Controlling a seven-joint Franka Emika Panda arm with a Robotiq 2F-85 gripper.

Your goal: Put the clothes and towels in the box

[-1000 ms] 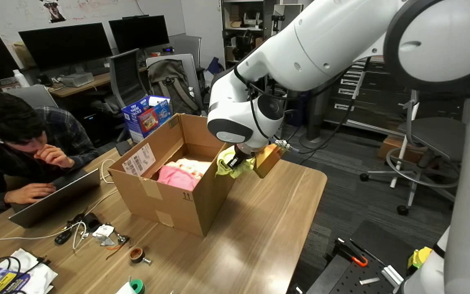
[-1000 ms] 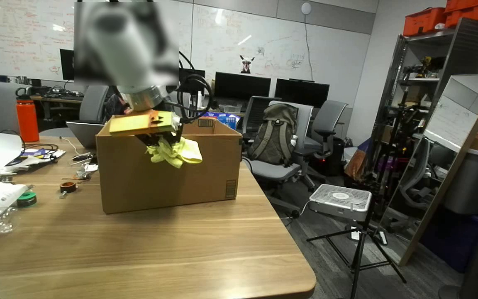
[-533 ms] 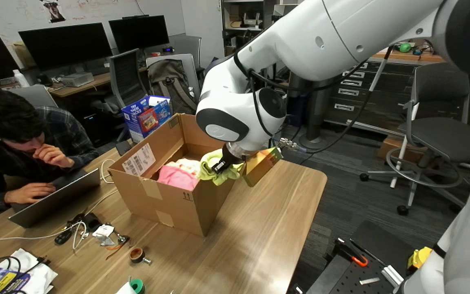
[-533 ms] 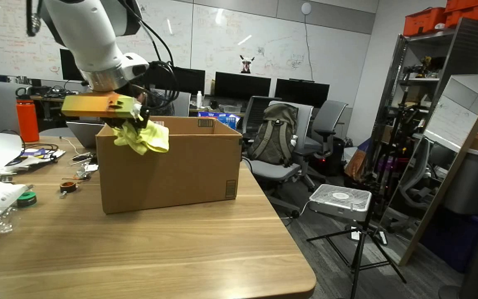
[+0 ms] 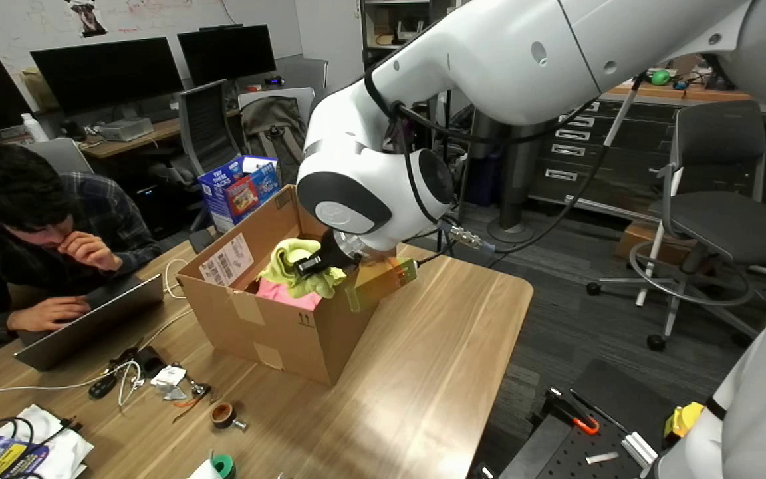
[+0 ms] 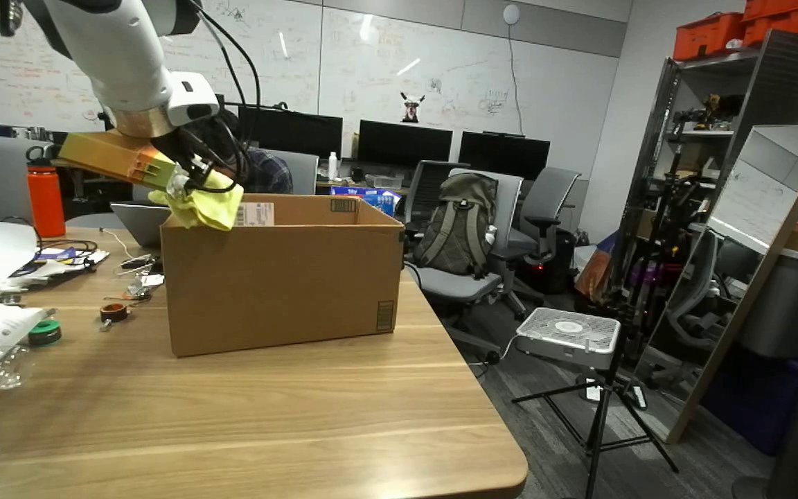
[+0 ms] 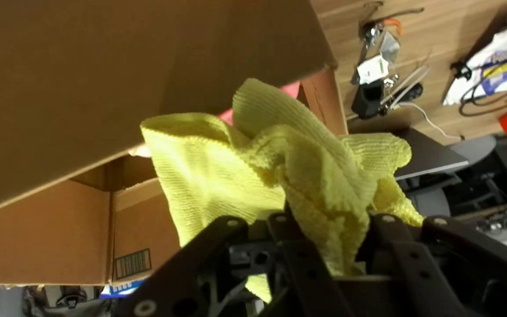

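Observation:
A yellow-green towel (image 5: 284, 266) hangs bunched from my gripper (image 5: 308, 265); it also shows in an exterior view (image 6: 206, 208) and in the wrist view (image 7: 218, 167). My gripper is shut on the towel, whose folds hide the fingertips. The open cardboard box (image 5: 276, 332) stands on the table; its outer wall shows in an exterior view (image 6: 281, 291) and the wrist view (image 7: 82, 75). The towel is over the box opening near one end wall. A pink cloth (image 5: 283, 294) lies inside, partly hidden by the towel; some pink shows in the wrist view (image 7: 291, 89).
A person (image 5: 57, 226) sits at a laptop (image 5: 90, 326) beside the box. Cables, a brown tape roll (image 5: 223, 416) and a green tape roll (image 5: 224, 466) lie on the table (image 5: 416, 372). A blue snack box (image 5: 220, 199) stands behind. An orange bottle (image 6: 46, 201) stands at the table's far side.
My gripper has carried the towel from outside the box wall, upward and across, to over the opening. The gripper has tilted. The towel stays held; the box has not moved.

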